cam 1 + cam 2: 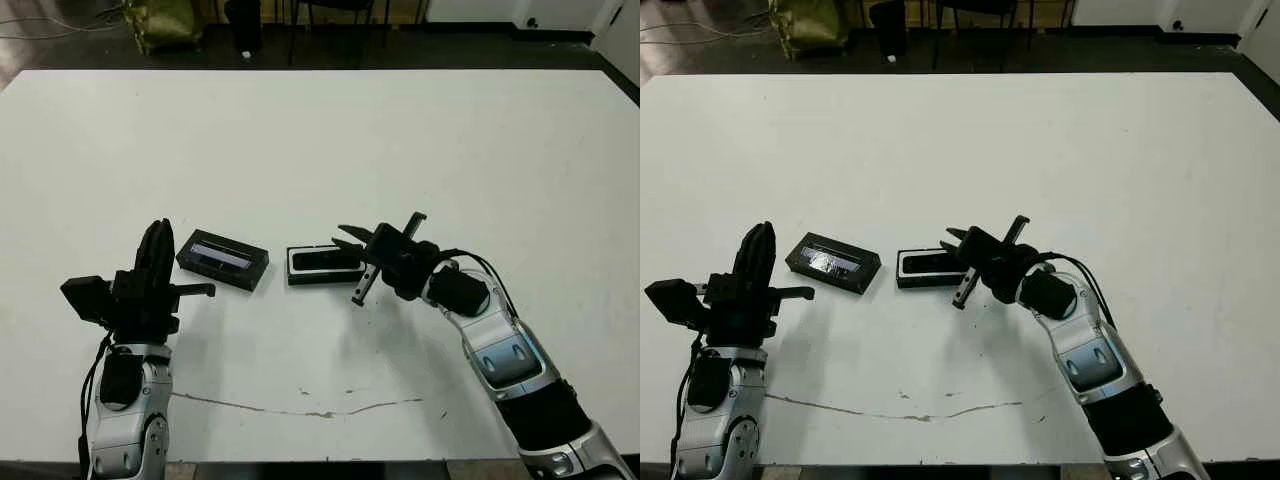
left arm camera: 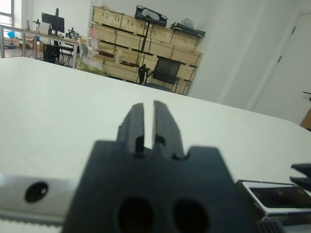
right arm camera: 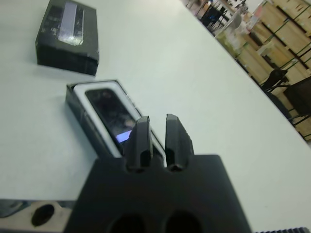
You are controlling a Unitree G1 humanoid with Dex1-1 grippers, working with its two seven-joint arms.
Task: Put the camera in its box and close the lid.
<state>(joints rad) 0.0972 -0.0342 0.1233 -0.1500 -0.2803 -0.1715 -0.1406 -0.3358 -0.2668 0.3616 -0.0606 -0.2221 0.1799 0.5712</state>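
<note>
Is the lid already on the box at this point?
No: the lid lies on the table apart from the box, and the camera shows uncovered inside the box's white lining.

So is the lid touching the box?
Apart. In the left eye view a strip of bare white table shows between the lid and the box; the right wrist view shows the same gap.

- Probably a lab or storeroom workspace.
- Stacked cardboard boxes (image 2: 146, 43) fill shelving along the wall.
- A desk with a monitor (image 2: 52, 20) and a black chair (image 2: 165, 73) stand beyond the white table (image 1: 320, 150).
</note>
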